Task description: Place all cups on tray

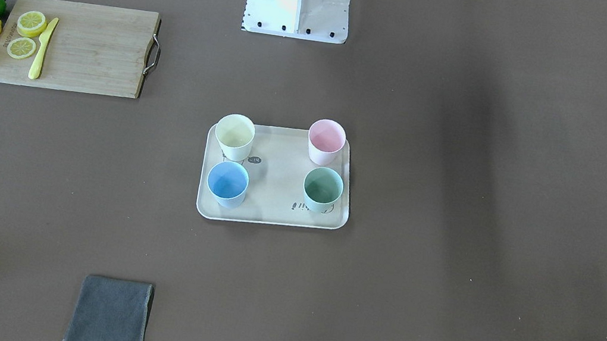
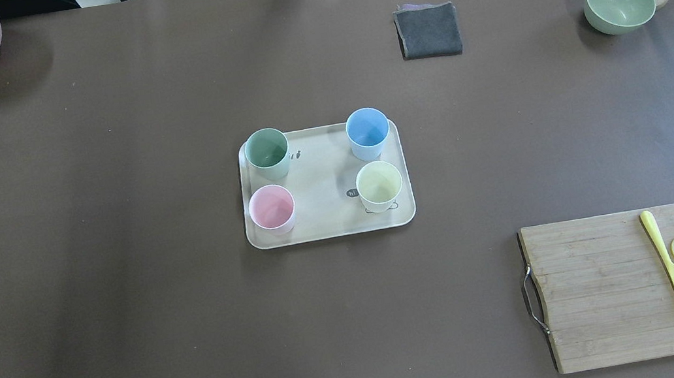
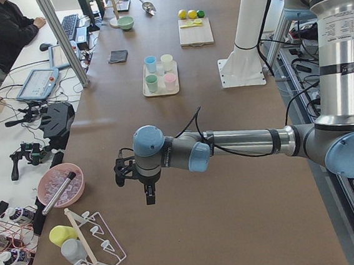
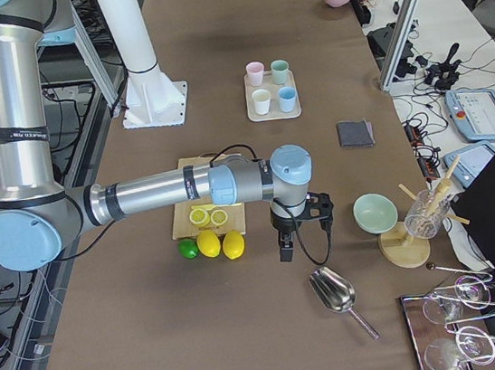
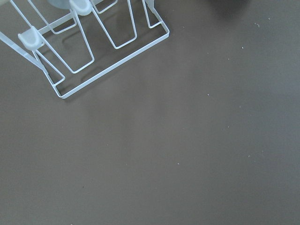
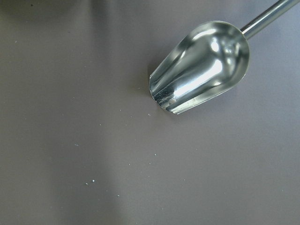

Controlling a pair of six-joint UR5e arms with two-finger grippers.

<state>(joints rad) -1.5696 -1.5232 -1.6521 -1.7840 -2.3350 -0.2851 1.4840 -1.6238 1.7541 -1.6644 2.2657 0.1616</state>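
The cream tray lies flat at the middle of the desk, and all four cups stand upright inside its rim, one in each corner. Seen from the robot's side, the green cup takes the tray's far left corner, the blue cup its far right corner, the pink cup its near left corner and the yellow cup its near right corner. The cups stand apart from one another, with bare tray between them.

Neither arm is over the tray. The left gripper hangs above the desk well off the tray's left side, pointing down, with a white wire rack on the desk under its wrist camera. The right gripper hangs well off the tray's right side, also pointing down, with a metal scoop lying below it. Both show only in the side views, so whether their fingers are apart or together cannot be told. Neither touches the tray or any cup.

A wooden cutting board lies to the right of the tray and nearer the robot
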